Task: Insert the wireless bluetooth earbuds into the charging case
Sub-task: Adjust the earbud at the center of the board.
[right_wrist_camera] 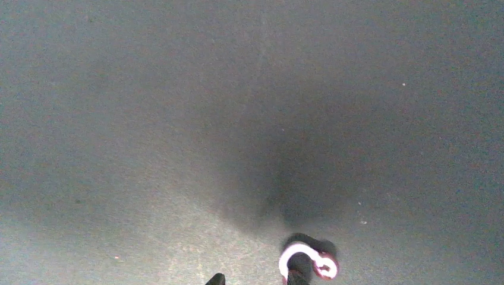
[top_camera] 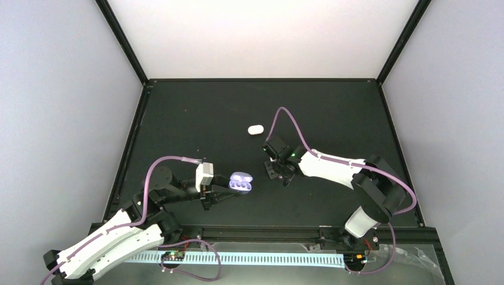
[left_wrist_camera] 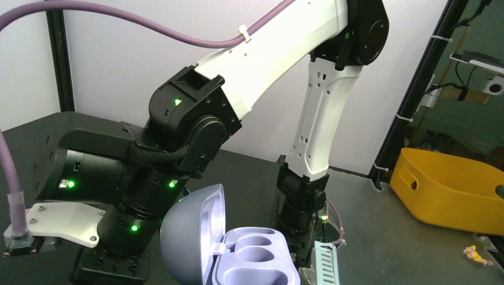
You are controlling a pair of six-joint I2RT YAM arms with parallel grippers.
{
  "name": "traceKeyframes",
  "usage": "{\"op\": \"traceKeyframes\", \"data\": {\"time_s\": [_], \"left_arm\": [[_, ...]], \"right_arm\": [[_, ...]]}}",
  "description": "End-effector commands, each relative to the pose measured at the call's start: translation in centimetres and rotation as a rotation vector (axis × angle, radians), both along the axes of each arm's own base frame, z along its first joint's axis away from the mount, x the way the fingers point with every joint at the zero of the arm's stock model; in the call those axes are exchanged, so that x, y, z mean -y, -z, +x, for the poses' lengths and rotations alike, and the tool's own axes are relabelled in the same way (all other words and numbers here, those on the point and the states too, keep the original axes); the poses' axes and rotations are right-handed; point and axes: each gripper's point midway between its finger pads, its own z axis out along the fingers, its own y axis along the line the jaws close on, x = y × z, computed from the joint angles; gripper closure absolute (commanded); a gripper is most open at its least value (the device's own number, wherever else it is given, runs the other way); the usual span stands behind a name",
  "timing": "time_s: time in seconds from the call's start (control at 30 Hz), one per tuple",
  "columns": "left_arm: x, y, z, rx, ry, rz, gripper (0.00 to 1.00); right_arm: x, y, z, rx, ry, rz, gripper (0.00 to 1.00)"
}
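Black table (top_camera: 196,119): left fingers (top_camera: 219,196) clamp lid-up purple case (top_camera: 241,183).

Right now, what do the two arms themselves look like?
The left arm and right arm are white shells with black joints. A purple cable loops over each. Green lights dot the right arm's joints. The fingers are black; a white block sits at the left wrist.
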Motion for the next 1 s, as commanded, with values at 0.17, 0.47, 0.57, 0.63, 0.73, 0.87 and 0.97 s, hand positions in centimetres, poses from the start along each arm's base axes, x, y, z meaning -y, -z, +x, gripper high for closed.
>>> {"op": "traceKeyframes", "data": {"time_s": [0.17,0.47,0.57,0.63,0.73,0.87,0.97], "left_arm": [[-0.1,-0.8,0.0,0.007,-0.008,-0.02,0.99],[-0.2,-0.8,0.0,0.008,-0.01,-0.022,0.98],[-0.2,-0.8,0.0,0.007,-0.009,-0.022,0.98],[-0.1,-0.8,0.0,0.007,-0.008,-0.022,0.98],[0.0,-0.8,0.0,0.006,-0.005,-0.02,0.98],[-0.1,-0.8,0.0,0.004,-0.005,-0.021,0.98],[-0.2,-0.8,-0.1,0.006,-0.004,-0.024,0.98]], "right_arm": [[0.3,-2.7,1.0,0.051,0.056,0.053,0.73],[3.8,-0.7,1.1,0.013,0.13,0.061,0.84],[2.2,-1.7,0.8,0.012,0.095,0.149,0.8],[1.5,-1.8,0.7,-0.004,0.075,0.15,0.77],[0.9,-1.7,1.1,-0.016,0.08,0.138,0.74],[1.5,-0.6,1.3,-0.026,0.122,0.1,0.66],[2.2,0.2,1.4,-0.031,0.157,0.092,0.61]]}}
